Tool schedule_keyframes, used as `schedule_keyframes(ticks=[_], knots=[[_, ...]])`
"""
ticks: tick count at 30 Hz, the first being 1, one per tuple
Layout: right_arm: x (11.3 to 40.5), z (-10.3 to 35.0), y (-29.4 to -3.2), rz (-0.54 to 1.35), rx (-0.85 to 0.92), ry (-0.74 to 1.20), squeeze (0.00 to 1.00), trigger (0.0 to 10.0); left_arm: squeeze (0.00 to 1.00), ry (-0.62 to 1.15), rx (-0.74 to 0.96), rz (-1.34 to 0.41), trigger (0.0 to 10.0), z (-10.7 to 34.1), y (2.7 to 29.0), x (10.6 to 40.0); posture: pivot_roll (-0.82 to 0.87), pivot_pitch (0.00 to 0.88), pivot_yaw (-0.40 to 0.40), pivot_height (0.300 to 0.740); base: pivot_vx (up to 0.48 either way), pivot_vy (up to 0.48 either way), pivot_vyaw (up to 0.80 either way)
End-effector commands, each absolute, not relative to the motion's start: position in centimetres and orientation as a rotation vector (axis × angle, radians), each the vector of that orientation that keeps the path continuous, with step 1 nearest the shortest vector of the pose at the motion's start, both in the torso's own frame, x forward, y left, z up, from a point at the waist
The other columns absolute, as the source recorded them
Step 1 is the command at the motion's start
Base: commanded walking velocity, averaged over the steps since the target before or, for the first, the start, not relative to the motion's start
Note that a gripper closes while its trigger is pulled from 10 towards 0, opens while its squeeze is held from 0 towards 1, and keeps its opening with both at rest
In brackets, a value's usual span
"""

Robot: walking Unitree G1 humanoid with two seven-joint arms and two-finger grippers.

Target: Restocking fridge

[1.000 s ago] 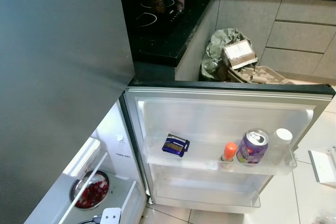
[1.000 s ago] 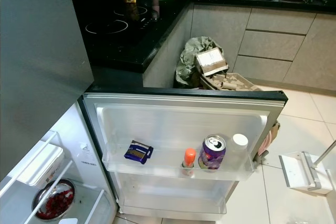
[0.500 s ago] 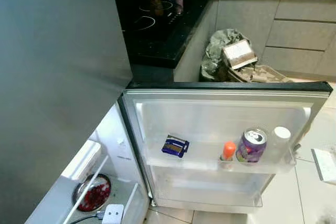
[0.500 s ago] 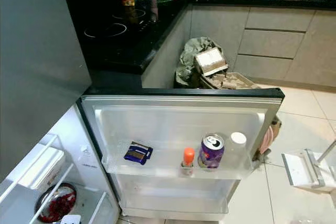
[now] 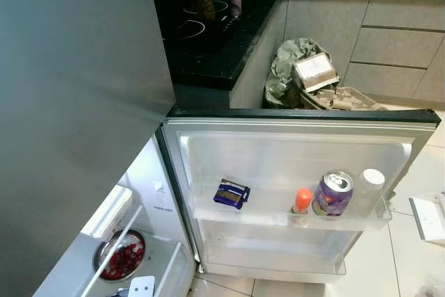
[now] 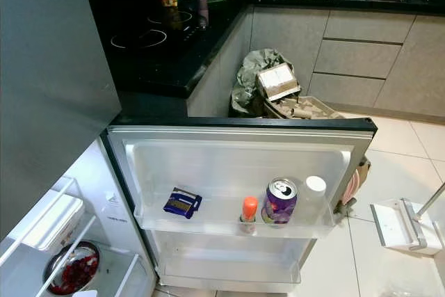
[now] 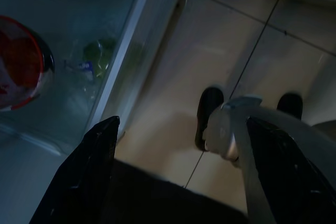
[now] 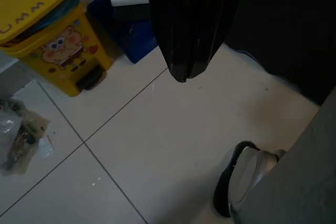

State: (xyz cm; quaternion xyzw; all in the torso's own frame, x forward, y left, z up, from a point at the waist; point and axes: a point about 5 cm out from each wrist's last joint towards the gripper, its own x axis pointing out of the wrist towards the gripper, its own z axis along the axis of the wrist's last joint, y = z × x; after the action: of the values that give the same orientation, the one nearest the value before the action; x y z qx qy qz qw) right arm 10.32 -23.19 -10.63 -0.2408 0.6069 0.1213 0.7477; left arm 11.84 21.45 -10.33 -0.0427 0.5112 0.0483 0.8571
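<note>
- Four things stand in the upper shelf (image 6: 229, 224) of the open fridge door (image 6: 240, 145): a dark blue packet (image 6: 183, 202) at 9 o'clock, then an orange-capped bottle (image 6: 249, 212), a purple can (image 6: 279, 202) touching it, and a white-capped bottle (image 6: 314, 193) at 3 o'clock.
- Below that, the lower door shelf (image 6: 226, 273) holds nothing I can make out.
- At 7 o'clock, inside the fridge, a metal bowl of red fruit (image 6: 71, 274) sits under a glass shelf, with a white box (image 6: 50, 222) above it.
- At 12 o'clock, beyond the door, a green bag (image 6: 256, 74) and a cardboard box (image 6: 279, 80) lean against the grey cabinets, beside a black stove top (image 6: 149, 36).
- The left gripper (image 7: 178, 171) hangs low by the fridge's foot, its two black fingers (image 7: 84, 177) spread wide with nothing between them.
- The right gripper (image 8: 184, 74) hangs over white floor tiles, fingers pressed together and bare, with a yellow bin (image 8: 50, 35) and a blue dustpan (image 8: 128, 24) beyond its tip.
</note>
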Motion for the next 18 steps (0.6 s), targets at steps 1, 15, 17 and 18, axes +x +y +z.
schedule_keyframes(ticks=[1, 15, 17, 18], knots=[[10.1, -10.7, -22.9, 0.269, -0.525, 1.336, 0.0, 10.0, 0.0, 1.102, -0.085, 0.081, 10.0, -10.6, 21.1, 11.3, -0.06, 0.0, 0.018, 0.74, 0.0, 0.0, 0.0], [10.1, -10.8, -22.7, 0.271, -0.52, 1.328, 0.0, 10.0, 0.0, 1.081, -0.064, 0.142, 10.0, -10.0, 23.6, 11.4, -0.08, 0.0, 0.013, 0.74, -0.23, 0.0, 0.0], [10.3, -10.7, -23.0, 0.255, -0.521, 1.326, 0.0, 10.0, 0.0, 1.083, -0.063, 0.149, 10.0, -10.0, 23.7, 11.5, -0.08, 0.0, 0.012, 0.74, -0.285, 0.0, 0.0], [10.3, -10.7, -23.2, 0.235, -0.505, 1.329, 0.0, 10.0, 0.0, 1.088, -0.063, 0.155, 10.0, -10.0, 23.8, 11.5, -0.08, 0.0, 0.007, 0.74, -0.296, 0.0, 0.0]])
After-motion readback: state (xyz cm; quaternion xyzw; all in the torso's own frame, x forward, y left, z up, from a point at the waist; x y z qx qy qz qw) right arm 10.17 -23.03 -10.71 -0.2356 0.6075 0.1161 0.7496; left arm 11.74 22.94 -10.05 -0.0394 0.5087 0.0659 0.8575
